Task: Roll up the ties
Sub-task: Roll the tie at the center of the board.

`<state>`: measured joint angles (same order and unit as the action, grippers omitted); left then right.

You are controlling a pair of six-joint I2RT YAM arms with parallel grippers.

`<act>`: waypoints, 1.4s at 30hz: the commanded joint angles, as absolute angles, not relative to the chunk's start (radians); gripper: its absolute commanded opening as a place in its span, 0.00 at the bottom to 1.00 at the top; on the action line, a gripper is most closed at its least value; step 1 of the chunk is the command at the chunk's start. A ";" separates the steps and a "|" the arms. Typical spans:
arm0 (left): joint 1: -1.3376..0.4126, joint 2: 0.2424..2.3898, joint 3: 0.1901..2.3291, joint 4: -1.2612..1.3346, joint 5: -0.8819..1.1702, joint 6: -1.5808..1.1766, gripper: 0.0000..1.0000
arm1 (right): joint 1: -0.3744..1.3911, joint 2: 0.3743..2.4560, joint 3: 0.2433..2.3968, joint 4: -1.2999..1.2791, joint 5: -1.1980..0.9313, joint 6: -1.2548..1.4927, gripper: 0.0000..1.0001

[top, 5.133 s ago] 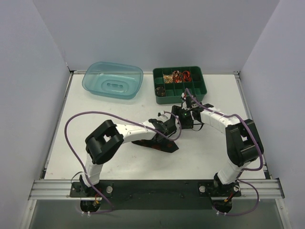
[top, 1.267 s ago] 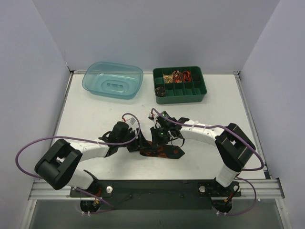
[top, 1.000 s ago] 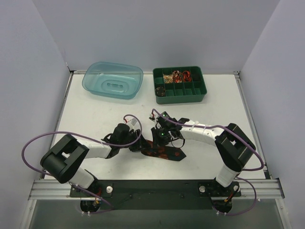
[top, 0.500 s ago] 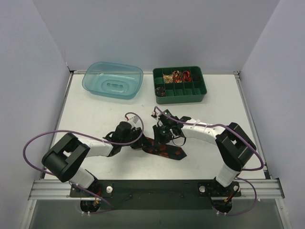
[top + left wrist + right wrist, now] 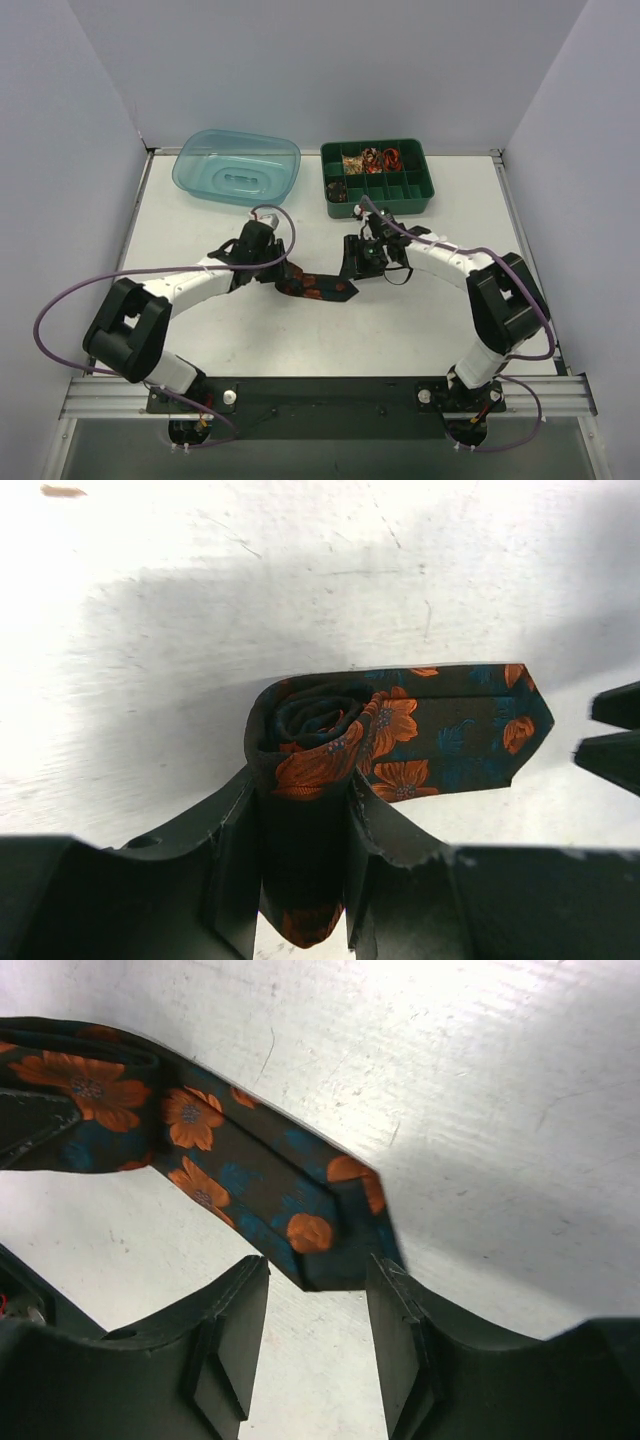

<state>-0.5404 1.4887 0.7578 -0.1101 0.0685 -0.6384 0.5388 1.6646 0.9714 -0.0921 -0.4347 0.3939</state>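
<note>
Half-rolled floral tie (image 5: pixel 440 730) on the counter (image 5: pixel 300 560).
The left pincer (image 5: pixel 303 795) clamps its rolled end; the right pincer (image 5: pixel 318 1270) stands apart at the pointed tip.

I am counting one tie (image 5: pixel 315 289) lying mid-table. I am seeing one teal tub (image 5: pixel 237 167) at eleven o'clock and one green divided tray (image 5: pixel 385 207) at one o'clock; its small bundles are blurring together, uncountable. Two arms are working: left arm (image 5: pixel 190 285), right arm (image 5: pixel 450 262). Two purple cables (image 5: pixel 37 325) are trailing.
</note>
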 commanded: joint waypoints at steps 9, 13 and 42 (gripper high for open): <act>-0.557 1.618 1.092 -0.575 -0.166 -0.393 0.00 | 0.465 1.563 0.963 -0.106 -0.434 0.402 0.68; -0.590 1.652 1.138 -0.647 -0.254 -0.380 0.00 | 0.451 1.549 0.951 -0.104 -0.411 0.407 0.80; -0.999 2.046 1.444 -0.896 -0.594 -0.591 0.00 | 0.356 1.517 0.870 -0.095 -0.379 0.446 0.90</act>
